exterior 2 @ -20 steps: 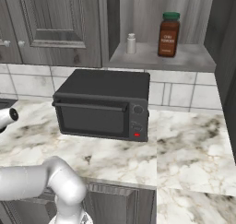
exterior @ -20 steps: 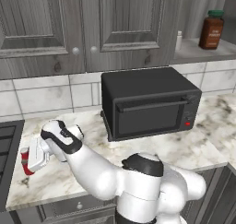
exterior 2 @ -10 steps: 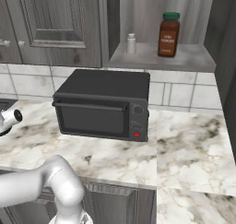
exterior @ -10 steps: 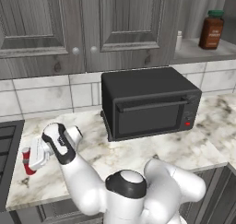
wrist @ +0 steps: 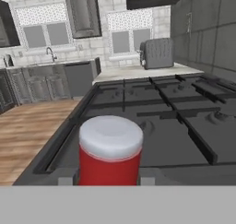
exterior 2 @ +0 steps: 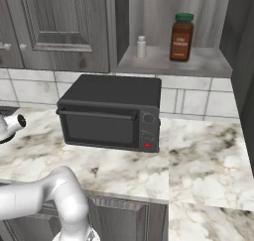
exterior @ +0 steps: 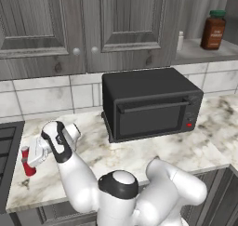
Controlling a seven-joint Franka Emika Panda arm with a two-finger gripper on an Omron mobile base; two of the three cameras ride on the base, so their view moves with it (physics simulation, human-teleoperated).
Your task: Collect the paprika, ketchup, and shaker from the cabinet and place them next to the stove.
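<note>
My gripper [exterior: 33, 156] is shut on the ketchup [exterior: 27, 162], a small red bottle with a white cap, low over the marble counter just right of the black stove [exterior: 7, 143]. Seen from the hand, the ketchup [wrist: 109, 150] stands between the finger tips with the stove's grates [wrist: 184, 119] right behind it. Whether the bottle touches the counter I cannot tell. The paprika [exterior: 213, 29] [exterior 2: 182, 30] and the little white shaker [exterior: 180, 40] [exterior 2: 141, 46] stand on the shelf of the open cabinet [exterior 2: 168, 65] up at the right.
A black toaster oven [exterior: 149, 104] [exterior 2: 111, 111] sits on the counter below the cabinet shelf. Closed panelled doors with round knobs [exterior: 95, 49] hang above it. Past the stove stands a grey toaster [wrist: 156, 53]. Marble counter [exterior 2: 203, 146] stretches right of the oven.
The arm's shoulder and elbow have swung left. The gripper with the ketchup has stayed close to the same spot beside the stove, shifting only slightly.
</note>
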